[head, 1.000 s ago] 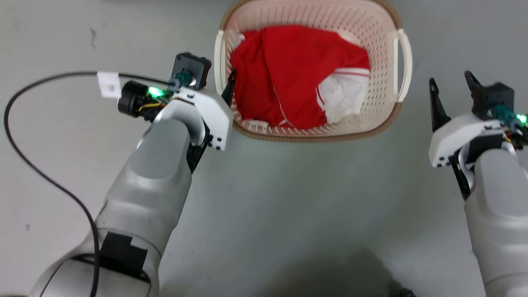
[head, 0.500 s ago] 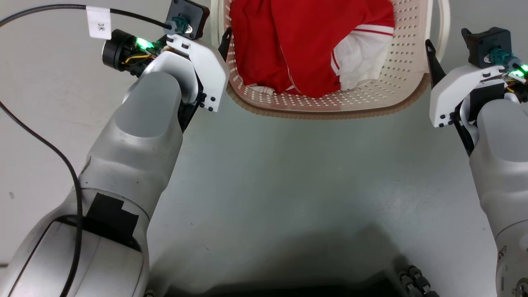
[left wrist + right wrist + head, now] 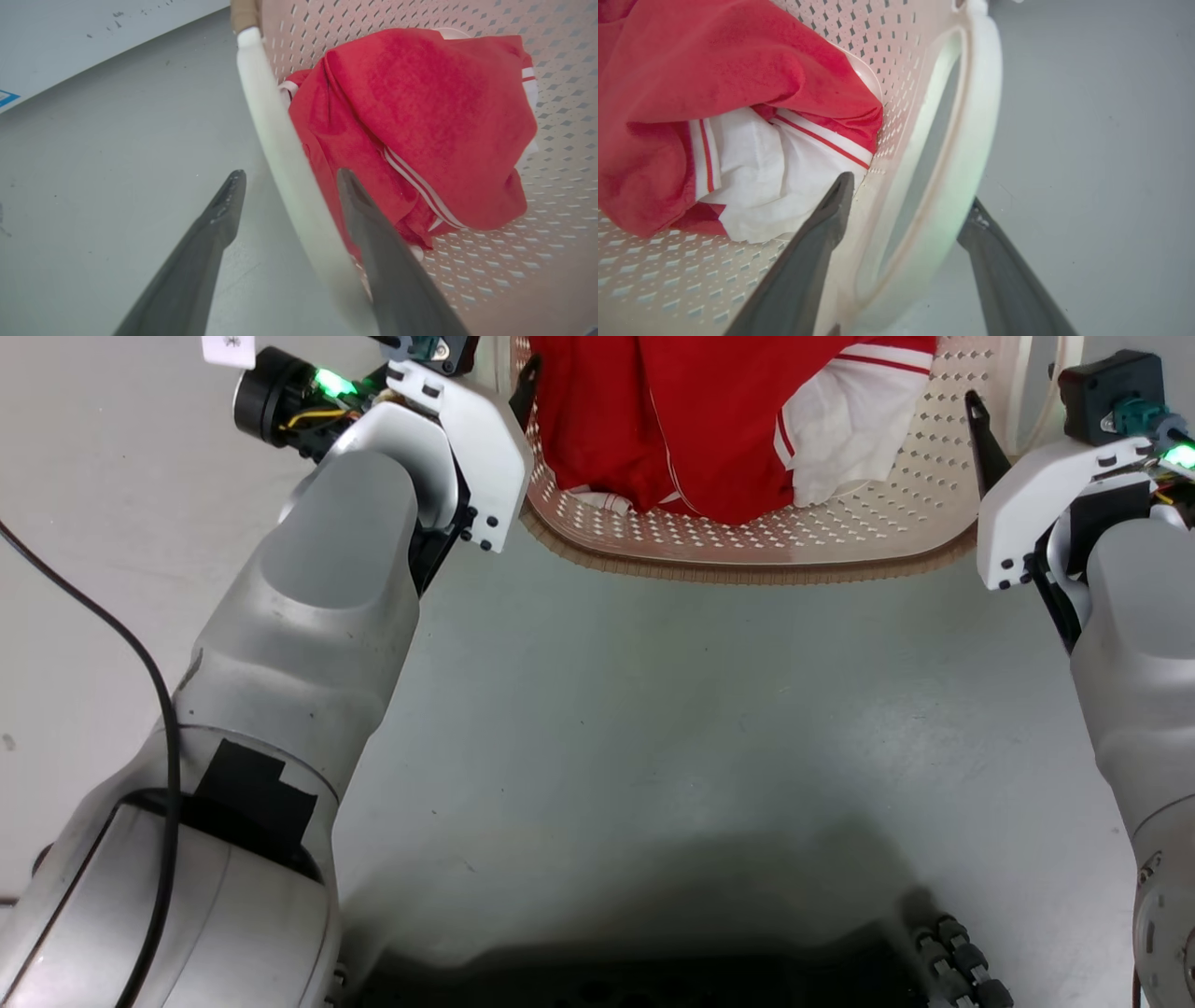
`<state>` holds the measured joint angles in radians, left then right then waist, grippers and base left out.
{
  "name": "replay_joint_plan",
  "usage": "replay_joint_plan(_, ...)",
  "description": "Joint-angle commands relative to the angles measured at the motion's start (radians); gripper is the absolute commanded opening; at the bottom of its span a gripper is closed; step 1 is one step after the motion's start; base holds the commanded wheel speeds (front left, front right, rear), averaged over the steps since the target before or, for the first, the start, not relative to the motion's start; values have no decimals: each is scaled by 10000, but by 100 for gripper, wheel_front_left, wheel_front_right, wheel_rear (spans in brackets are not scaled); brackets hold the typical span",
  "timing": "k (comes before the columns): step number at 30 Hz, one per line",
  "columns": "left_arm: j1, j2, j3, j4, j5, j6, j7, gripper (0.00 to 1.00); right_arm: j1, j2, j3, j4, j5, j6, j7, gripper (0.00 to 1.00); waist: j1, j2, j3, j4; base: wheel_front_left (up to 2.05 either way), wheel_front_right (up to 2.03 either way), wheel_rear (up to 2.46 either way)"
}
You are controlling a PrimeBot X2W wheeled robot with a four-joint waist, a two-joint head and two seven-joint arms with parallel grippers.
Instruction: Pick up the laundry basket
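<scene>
We are seeing our dark base (image 3: 653, 980) sitting at 6 o'clock of the head view, with grey floor (image 3: 700, 728) stretching ahead of it. A black cable (image 3: 140, 663) is trailing at 9 o'clock beside our left forearm (image 3: 317, 616); the right forearm (image 3: 1139, 663) is rising at 3 o'clock. Further out, the laundry basket (image 3: 747, 574) is sitting at 12 o'clock between both arms, brown rim facing us, far side cut by the frame. It is resting on the floor. The left gripper (image 3: 289, 173) is released, fingers spread and straddling the white left handle (image 3: 266, 116): one finger outside over the floor, the other inside by the red garment (image 3: 420, 116). The right gripper (image 3: 909, 190) is released too, straddling the right handle (image 3: 976, 140), inner finger near the white cloth (image 3: 756, 186), outer finger partly hidden behind the handle. We cannot tell whether any finger is touching the plastic. The garment and cloth are lying piled inside, farthest from us
</scene>
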<state>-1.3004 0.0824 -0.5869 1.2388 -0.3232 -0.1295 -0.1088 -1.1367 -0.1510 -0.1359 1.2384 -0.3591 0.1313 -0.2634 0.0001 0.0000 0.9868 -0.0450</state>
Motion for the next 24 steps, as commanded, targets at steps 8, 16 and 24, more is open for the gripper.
replay_joint_plan(8,-312,84,-421,197,-262,19,73,15,-346,75,-219,104,-382,-10,-8,0,-1,0,218,34,0,0,0)
replay_joint_plan(16,-243,137,-754,251,-533,-20,23,0,-240,0,-352,222,-608,-13,-2,0,-1,0,-30,40,0,0,0)
replay_joint_plan(24,155,69,-1025,340,-958,-20,319,0,100,179,-379,387,-774,-12,389,0,-1,0,-753,51,0,0,0)
